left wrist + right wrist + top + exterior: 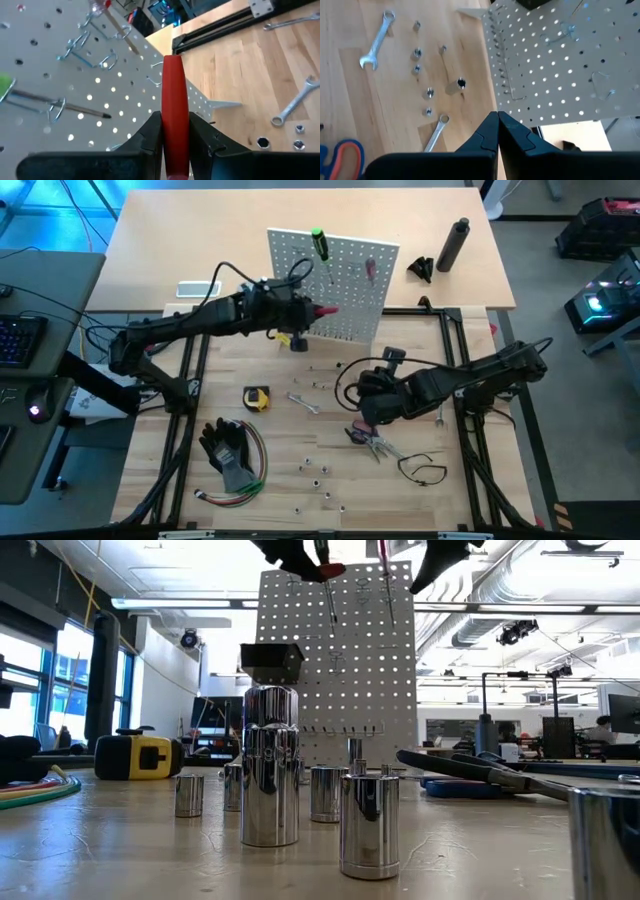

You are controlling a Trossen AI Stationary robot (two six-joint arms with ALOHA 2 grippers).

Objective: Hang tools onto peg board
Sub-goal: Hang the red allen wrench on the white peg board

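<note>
Red-handled screwdriver (174, 100) clamped in left gripper (175, 131), long axis pointing at peg board (345, 295) face, tip near hooks. Right gripper (498, 131) shut, empty, over surface (300, 500), farther off.

One peg board (335, 285) stands on the tabletop (300, 445). Three screwdrivers show: a green-handled one (320, 244) and a second one (370, 271) hang on the board, and a red-handled one (174, 107) sits in the left hand (175, 135). Three silver wrenches (376, 41) (436, 131) lie flat, with one yellow tape measure (257, 397), one pair of red-and-blue-handled scissors (372, 442), one thin black loop (425, 470) and one pair of black gloves (228, 452). There are two hands; the right hand (497, 131) carries nothing.
</note>
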